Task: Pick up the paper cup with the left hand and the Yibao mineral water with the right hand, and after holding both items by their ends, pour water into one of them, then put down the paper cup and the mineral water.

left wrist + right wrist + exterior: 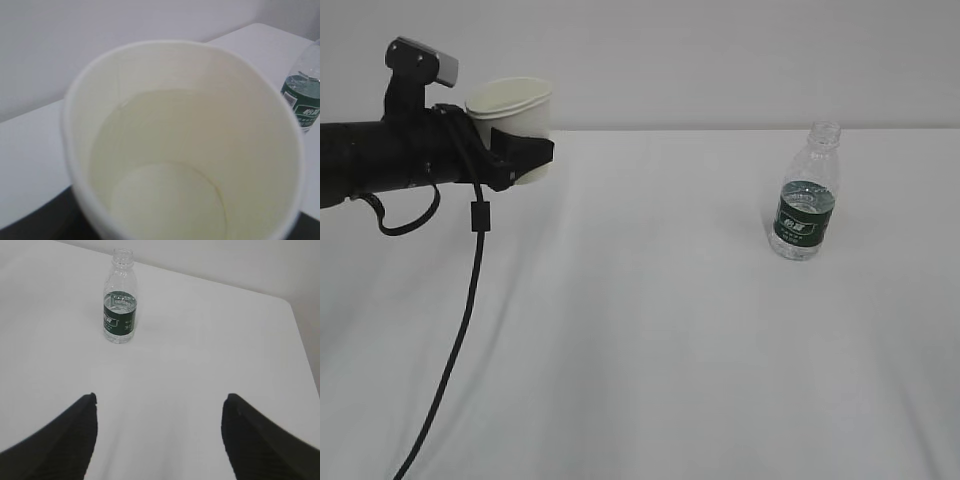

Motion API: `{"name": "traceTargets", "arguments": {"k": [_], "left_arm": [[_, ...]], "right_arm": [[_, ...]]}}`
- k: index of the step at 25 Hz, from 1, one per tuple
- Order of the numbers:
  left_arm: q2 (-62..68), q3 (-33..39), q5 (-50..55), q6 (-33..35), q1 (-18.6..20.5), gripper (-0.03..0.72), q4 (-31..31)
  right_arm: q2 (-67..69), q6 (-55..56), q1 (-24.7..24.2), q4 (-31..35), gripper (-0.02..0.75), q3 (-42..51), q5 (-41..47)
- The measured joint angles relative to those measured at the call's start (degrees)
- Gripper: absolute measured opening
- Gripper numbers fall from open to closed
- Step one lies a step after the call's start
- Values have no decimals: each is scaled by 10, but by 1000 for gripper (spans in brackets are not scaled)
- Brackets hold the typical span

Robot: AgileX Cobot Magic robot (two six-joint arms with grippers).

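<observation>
Left hand [525, 155] holds paper cup [512, 120] raised above desk [640, 330], fingers clamped on cup's sides. Cup upright, water [165, 165] inside. Bottle [806, 195] stands upright on desk, well right of cup, uncapped, untouched. Right hand [157, 432] hovers short of bottle, fingers spread wide, empty.

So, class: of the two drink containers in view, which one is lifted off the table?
The paper cup, clamped in the left hand and raised above the table. The Yibao mineral water stands upright on the cloth, untouched.
</observation>
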Motion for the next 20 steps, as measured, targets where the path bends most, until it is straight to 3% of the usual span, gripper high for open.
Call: {"name": "traceTargets", "arguments": {"k": [12,20], "left_arm": [[37,0,-4,0,27,447,-19],[63,0,-16,35,34,447,-55]], "right_arm": [[0,0,0,0,585,0,0],[0,0,0,0,585,0,1]]}}
